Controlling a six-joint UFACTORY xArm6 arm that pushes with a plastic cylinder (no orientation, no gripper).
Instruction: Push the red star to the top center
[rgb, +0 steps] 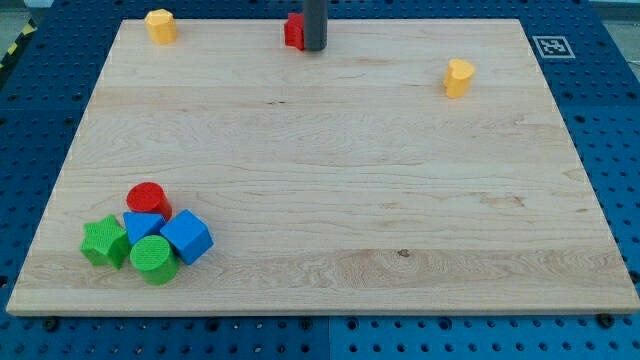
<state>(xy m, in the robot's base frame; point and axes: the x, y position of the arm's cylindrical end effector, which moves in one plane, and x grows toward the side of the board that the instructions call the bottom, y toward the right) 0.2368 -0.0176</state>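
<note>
The red star (293, 31) sits at the view's top centre of the wooden board (330, 170), partly hidden behind the rod. My tip (314, 48) stands right against the red block's right side, touching it or nearly so. Only the red block's left part shows, so its star shape is hard to make out.
A yellow block (160, 25) lies at the top left and a yellow block (459, 77) at the upper right. At the bottom left a cluster holds a red cylinder (148, 198), a green star (104, 242), a green cylinder (154, 259) and two blue blocks (187, 237).
</note>
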